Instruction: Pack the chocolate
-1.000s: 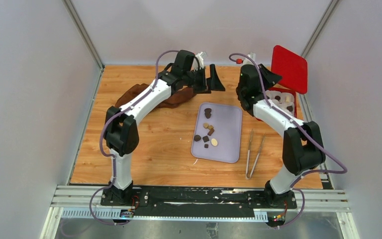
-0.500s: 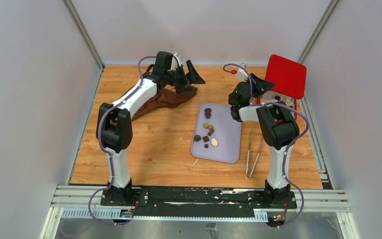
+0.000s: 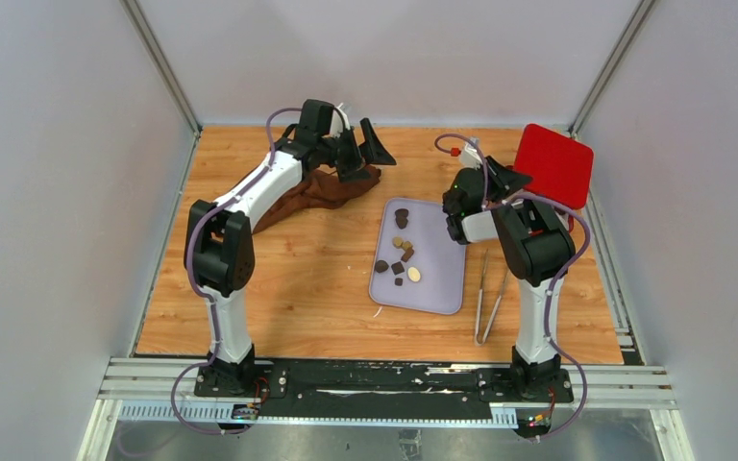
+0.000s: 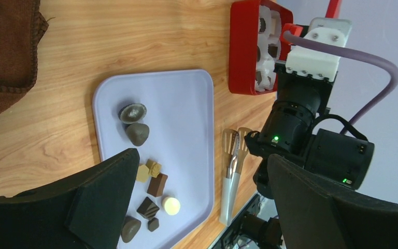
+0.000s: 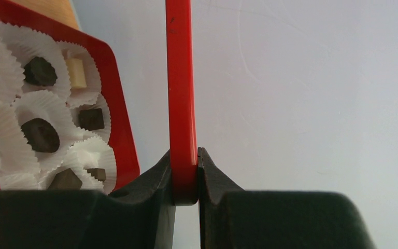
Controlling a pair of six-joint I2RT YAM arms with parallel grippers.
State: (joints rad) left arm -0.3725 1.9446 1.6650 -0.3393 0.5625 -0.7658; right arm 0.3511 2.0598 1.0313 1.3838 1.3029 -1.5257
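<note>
Several small chocolates [image 3: 402, 257], dark, tan and cream, lie on the lavender tray [image 3: 437, 269]; in the left wrist view the chocolates [image 4: 157, 184] sit on the tray [image 4: 186, 119]. A red box [image 4: 243, 52] with white paper cups holds more pieces [image 5: 40, 136]. My right gripper [image 3: 514, 180] is shut on the edge of the red lid [image 3: 555, 165], holding it up on edge; the right wrist view shows the gripper [image 5: 185, 174] clamped on the lid [image 5: 180, 93]. My left gripper [image 3: 365, 152] is open and empty, hovering over the brown cloth, with its wide gap [image 4: 202, 161] framing the tray.
A brown cloth [image 3: 317, 190] lies at the back left, seen also in the left wrist view [image 4: 5, 52]. Metal tongs [image 3: 490, 293] lie right of the tray. The box lies against the right rear, mostly hidden behind the right arm and lid in the top view.
My left gripper pulled back left from the middle to above the cloth. My right arm folded in, kept hold of the red lid and swung it down and tilted over the box.
</note>
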